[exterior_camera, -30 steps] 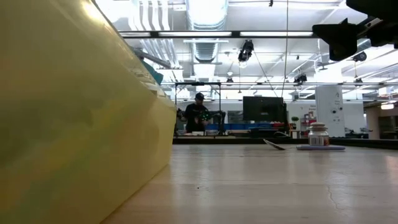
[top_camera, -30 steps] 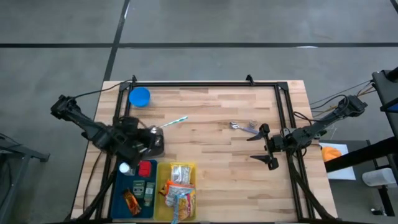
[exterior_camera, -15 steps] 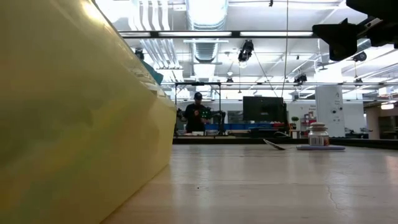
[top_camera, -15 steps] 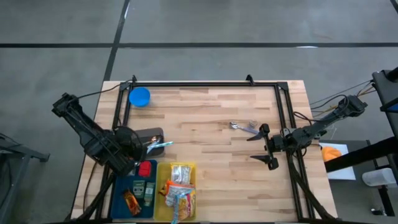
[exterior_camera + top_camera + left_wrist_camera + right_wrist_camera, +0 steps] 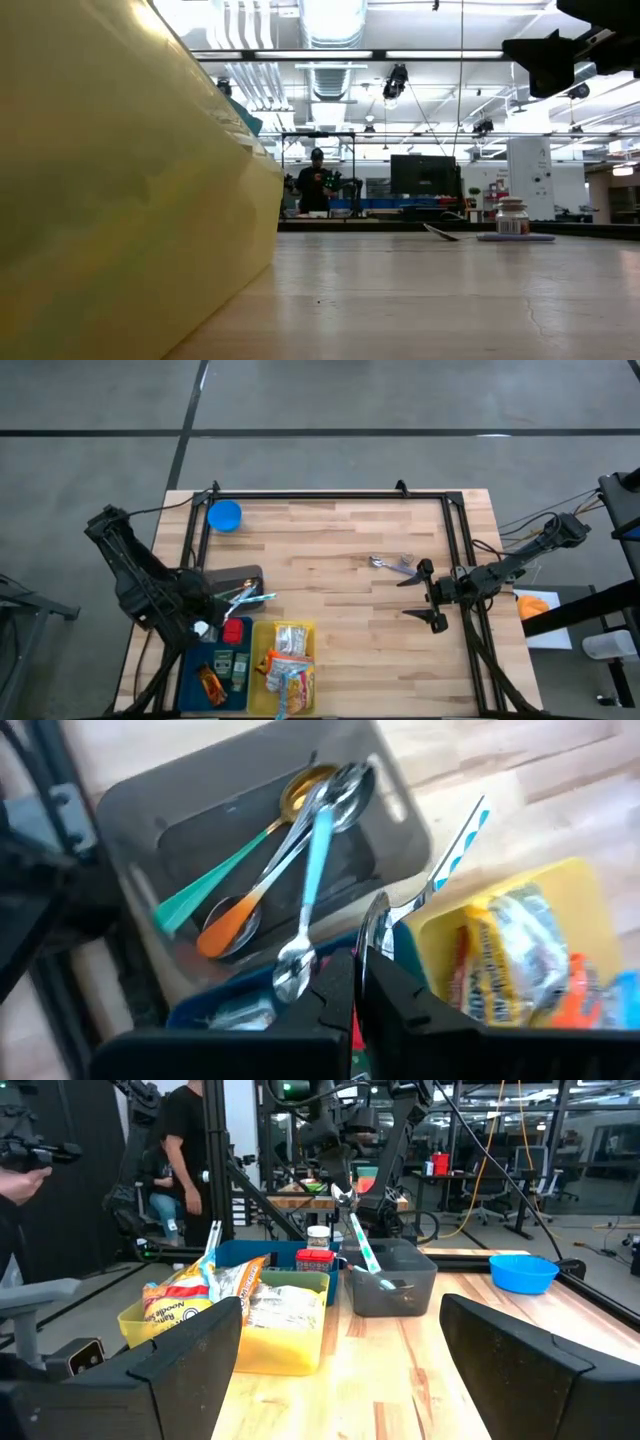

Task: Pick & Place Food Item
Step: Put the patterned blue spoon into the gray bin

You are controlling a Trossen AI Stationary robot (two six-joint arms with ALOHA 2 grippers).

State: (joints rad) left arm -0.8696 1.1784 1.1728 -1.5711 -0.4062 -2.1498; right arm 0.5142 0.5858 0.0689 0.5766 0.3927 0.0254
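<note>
High view shows your left arm folded at the counter's (image 5: 340,590) left edge, its wrist tipped steeply down so the left gripper (image 5: 232,600) hangs over the near edge of the grey bin (image 5: 243,576). Its fingers are pinched together on the bowl end of a spoon (image 5: 432,885) with a blue-and-white striped handle; in the left wrist view that handle slants up and away from the fingertips, over the gap between the grey bin and the yellow bin (image 5: 570,885).

Inside the grey bin you can see several utensils lying loose: a light blue-handled spoon (image 5: 310,885), a teal-handled one (image 5: 215,880) and an orange-handled one (image 5: 235,920).

Your food items sit in the two bins at the counter's near left: a yellow snack bag (image 5: 291,637) and other packets in the yellow bin, and a white-lidded jar (image 5: 234,631) and a red box with small packets in the blue bin (image 5: 190,670) beside it.

Your right arm reaches in from the counter's right side and is held level, the right gripper (image 5: 428,596) with its fingers spread wide and holding nothing. Just beyond it, a purple-handled spoon and a small clear jar sit on the wood. A blue bowl (image 5: 224,515) rests at the far left corner, well apart from both arms.
</note>
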